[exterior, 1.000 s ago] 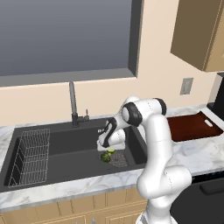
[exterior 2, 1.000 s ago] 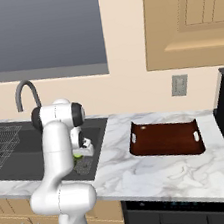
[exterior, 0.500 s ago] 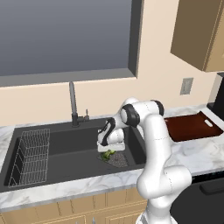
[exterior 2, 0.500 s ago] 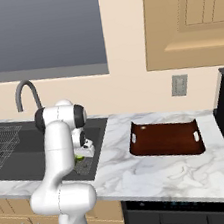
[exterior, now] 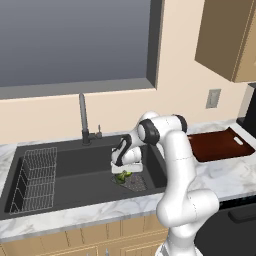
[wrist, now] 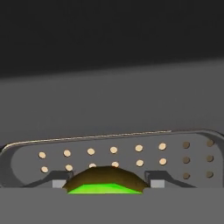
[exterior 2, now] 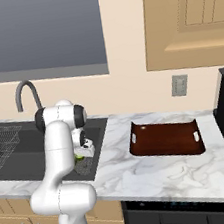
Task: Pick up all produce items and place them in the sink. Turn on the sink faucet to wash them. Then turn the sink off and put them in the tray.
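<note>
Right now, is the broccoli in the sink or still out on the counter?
In the sink. The broccoli sits low inside the black sink, over the drain mesh, under the pincer.

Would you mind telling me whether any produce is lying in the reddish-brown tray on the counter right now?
No, the tray holds nothing, while the green produce sits low in the sink under the claw.

no readable text, no labels, no signs
</note>
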Motion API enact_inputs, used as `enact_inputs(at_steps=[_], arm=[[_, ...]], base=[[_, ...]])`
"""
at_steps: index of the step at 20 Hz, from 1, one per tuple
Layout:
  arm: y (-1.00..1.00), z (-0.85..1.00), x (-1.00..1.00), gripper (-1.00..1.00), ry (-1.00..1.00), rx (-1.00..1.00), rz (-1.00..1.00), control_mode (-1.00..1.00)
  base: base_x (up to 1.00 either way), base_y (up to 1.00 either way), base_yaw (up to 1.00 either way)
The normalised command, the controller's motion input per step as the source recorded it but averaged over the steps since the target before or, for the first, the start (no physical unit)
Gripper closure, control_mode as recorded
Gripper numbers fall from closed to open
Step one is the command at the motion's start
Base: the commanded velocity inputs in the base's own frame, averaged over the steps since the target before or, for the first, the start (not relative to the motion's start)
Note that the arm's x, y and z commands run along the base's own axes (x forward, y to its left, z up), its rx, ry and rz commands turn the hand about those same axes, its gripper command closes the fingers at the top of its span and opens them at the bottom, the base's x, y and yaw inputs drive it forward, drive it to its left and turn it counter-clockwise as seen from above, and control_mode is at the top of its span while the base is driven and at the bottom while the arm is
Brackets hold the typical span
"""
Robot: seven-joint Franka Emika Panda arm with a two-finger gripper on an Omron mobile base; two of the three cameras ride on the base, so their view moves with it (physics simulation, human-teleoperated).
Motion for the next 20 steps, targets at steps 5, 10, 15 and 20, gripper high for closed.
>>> enact_inputs(at_steps=[5, 10, 15, 20], arm=[[0.00, 0.00, 0.00, -1.00, 0.00, 0.00, 0.00, -1.00], [0.00, 0.09, -0.03, -1.00, 0.00, 0.00, 0.00, -1.00], [0.00, 0.31, -0.08, -1.00, 0.00, 0.00, 0.00, -1.00], [0.00, 0.48, -0.17, -1.00, 0.00, 0.02, 0.00, -1.00]], base=[[0.00, 0.00, 0.00], [0.00, 0.00, 0.00], [0.00, 0.00, 0.00], [0.00, 0.00, 0.00]])
